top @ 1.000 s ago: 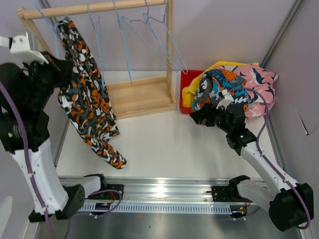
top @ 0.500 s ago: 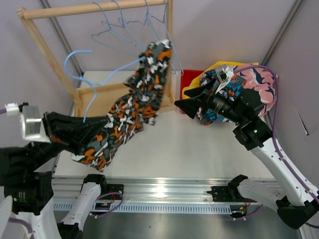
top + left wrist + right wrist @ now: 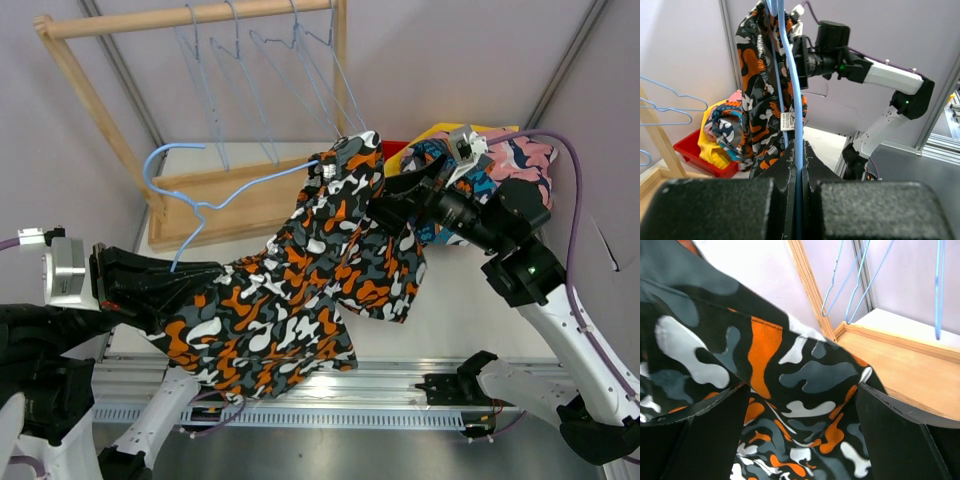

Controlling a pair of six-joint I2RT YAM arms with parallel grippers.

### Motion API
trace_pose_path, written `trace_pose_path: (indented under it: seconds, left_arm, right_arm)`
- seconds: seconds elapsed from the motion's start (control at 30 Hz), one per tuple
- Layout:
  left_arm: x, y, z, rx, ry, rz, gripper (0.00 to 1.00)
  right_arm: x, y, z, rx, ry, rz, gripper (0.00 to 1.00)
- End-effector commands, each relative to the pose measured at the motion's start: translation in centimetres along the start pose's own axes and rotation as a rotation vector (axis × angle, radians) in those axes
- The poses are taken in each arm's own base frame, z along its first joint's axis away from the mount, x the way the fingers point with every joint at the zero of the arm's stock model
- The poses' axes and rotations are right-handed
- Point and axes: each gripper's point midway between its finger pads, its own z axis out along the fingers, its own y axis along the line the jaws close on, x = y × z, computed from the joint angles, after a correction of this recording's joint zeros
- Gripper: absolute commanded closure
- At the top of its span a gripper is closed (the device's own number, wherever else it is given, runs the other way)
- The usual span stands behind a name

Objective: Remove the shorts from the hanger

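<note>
The orange-black-white print shorts [image 3: 300,290] hang on a blue wire hanger [image 3: 235,190] held in mid-air over the table, off the rail. My left gripper [image 3: 150,285] is shut on the hanger's wire, seen pinched between the fingers in the left wrist view [image 3: 799,150], with the shorts [image 3: 757,85] draped beyond. My right gripper [image 3: 385,205] is open at the shorts' upper right edge. In the right wrist view its jaws stand wide apart [image 3: 802,405] with the printed cloth [image 3: 805,370] between them. Yellow [image 3: 450,128], teal-orange [image 3: 432,156] and pink print shorts [image 3: 520,160] lie piled at the back right.
A wooden rack [image 3: 190,15] at the back carries several empty blue hangers [image 3: 300,70]. Its wooden base [image 3: 250,195] sits on the table. A red bin [image 3: 690,150] holds the pile of shorts. Grey walls close in on both sides.
My left arm has swung the hanger and shorts off the rail toward the table's middle and front. My right gripper has risen and moved left up to the shorts.
</note>
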Motion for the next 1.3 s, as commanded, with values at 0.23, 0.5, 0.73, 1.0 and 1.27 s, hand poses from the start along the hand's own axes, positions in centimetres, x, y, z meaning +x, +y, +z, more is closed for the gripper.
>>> trace_pose_path:
  seconds: [0.23, 0.5, 0.73, 1.0, 1.27]
  left_arm:
    - [0.4, 1.5, -0.1, -0.056, 0.010, 0.040, 1.00]
    - [1.0, 2.1, 0.3, -0.058, 0.030, 0.008, 1.00]
    - [1.4, 3.3, 0.3, -0.104, 0.043, 0.002, 1.00]
    - [1.2, 4.2, -0.3, -0.181, 0.052, 0.016, 1.00]
    - [0.9, 4.6, -0.6, -0.215, 0.054, 0.034, 1.00]
  right_arm:
    - [-3.3, 2.1, -1.4, -0.031, -0.100, -0.033, 0.07]
    - [-2.7, 2.4, 0.6, -0.123, -0.121, 0.000, 0.10]
    - [-0.3, 0.8, 2.6, -0.135, -0.126, 0.053, 1.00]
    - [-1.9, -4.7, -2.2, 0.229, -0.209, -0.048, 1.00]
    - [-0.7, -10.6, -8.9, 0.520, -0.216, 0.000, 1.00]
